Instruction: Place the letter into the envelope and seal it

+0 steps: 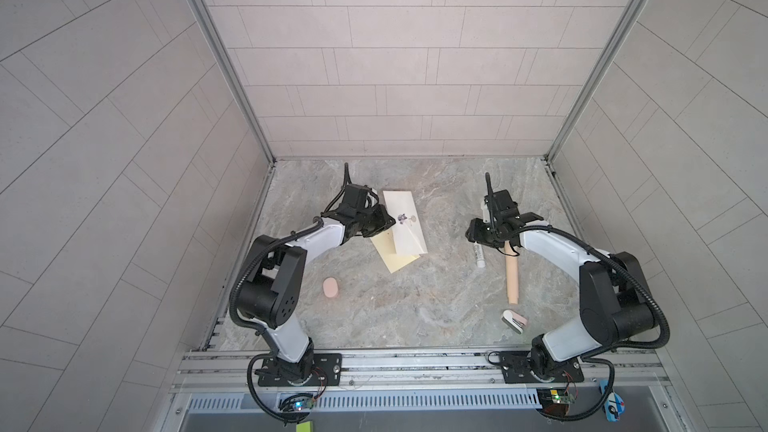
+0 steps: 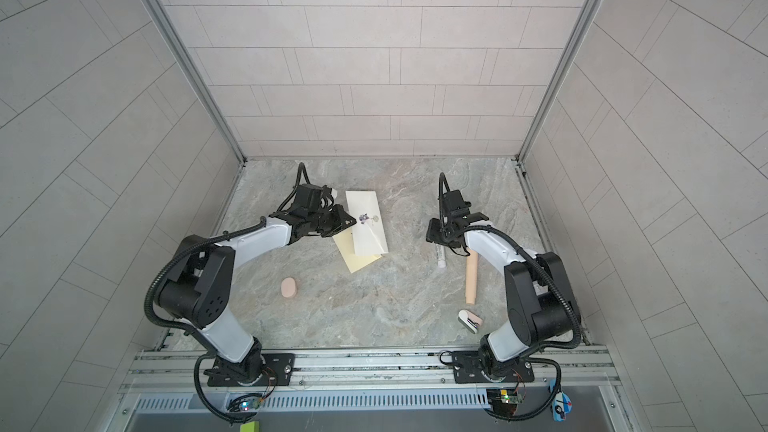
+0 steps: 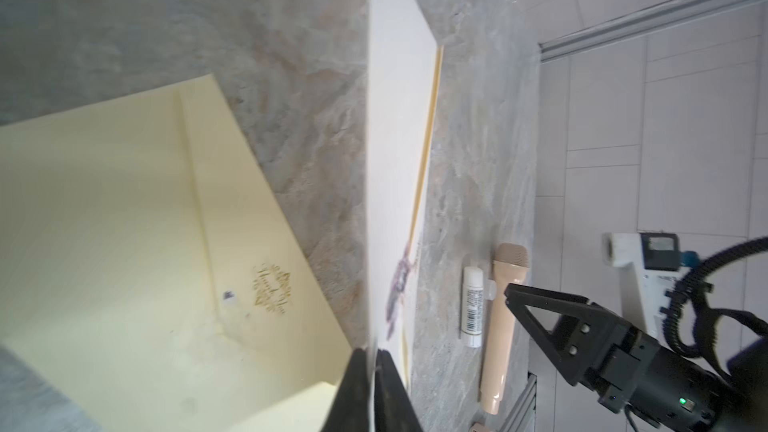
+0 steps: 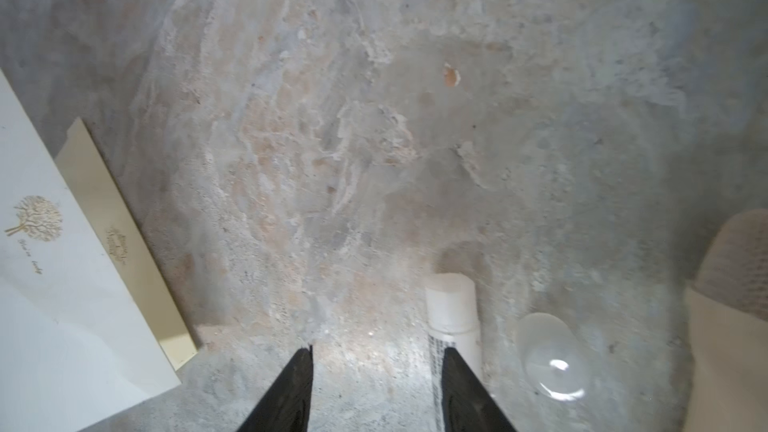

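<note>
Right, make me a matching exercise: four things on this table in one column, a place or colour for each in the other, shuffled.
1 envelope
2 pale yellow paper
3 white tube
4 oval pad

A pink
B beside the beige rod
C partly under another sheet
D dark mark near its middle

Pairs: 1-D, 2-C, 3-B, 4-A

No wording can be read outright. The off-white cream paper envelope [image 4: 54,305] carries a gold tree emblem [image 4: 38,218] with a short cursive gold line under it, too faint to make out. It also has a dark purplish printed mark [image 1: 402,216] near its middle. The pale yellow paper sheet [image 3: 124,222] bears a gold ornamental script [image 3: 272,290], illegible. The white tube [image 3: 473,284], towards the counter's right edge, shows a barcode [image 3: 471,320] and blurred small print.
</note>
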